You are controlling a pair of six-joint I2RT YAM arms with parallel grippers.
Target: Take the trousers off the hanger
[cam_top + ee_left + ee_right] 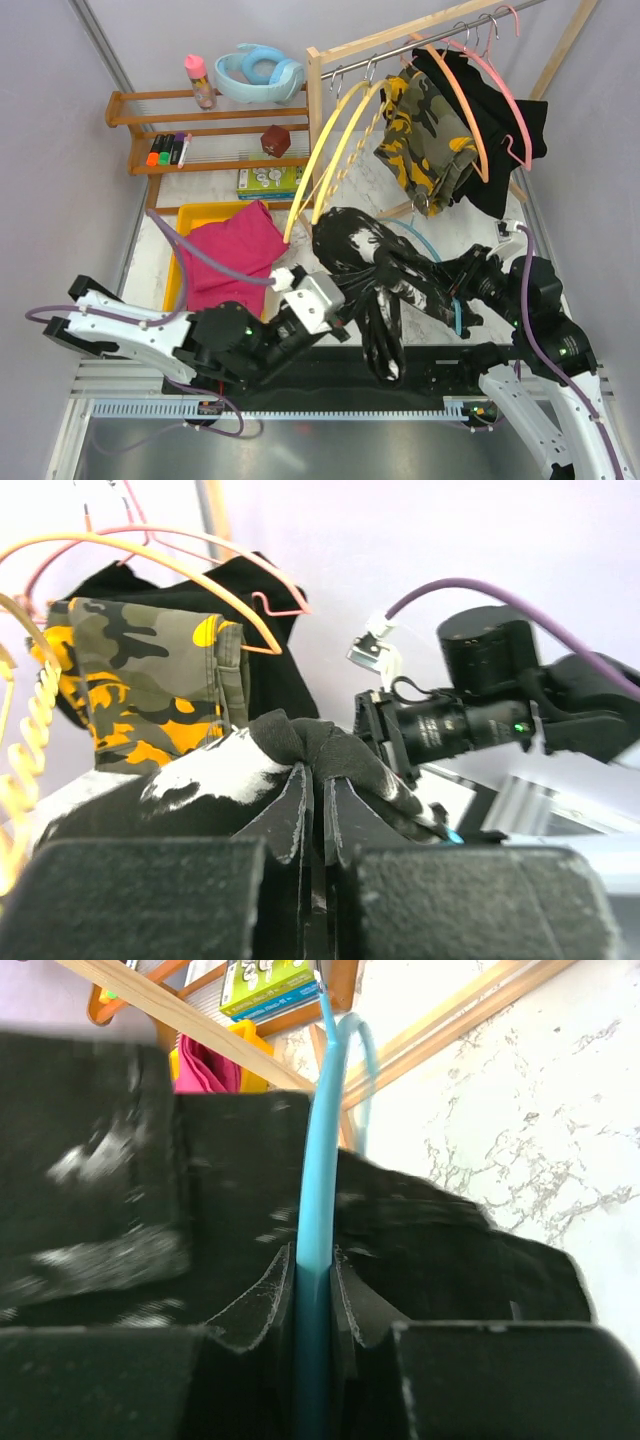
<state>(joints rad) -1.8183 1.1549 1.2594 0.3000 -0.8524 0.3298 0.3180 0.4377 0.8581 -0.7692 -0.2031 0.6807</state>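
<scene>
Trousers over white marble table; pale grey walls

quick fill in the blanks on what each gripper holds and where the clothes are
The left gripper is shut on the ___ speckled trousers.
The right gripper clamps the ___ hanger.
The magenta trousers lie in the ___ bin.
Missing words: black; blue; yellow.

Top cam looks down on table; wrist cams v. close (all share speckled trousers).
</scene>
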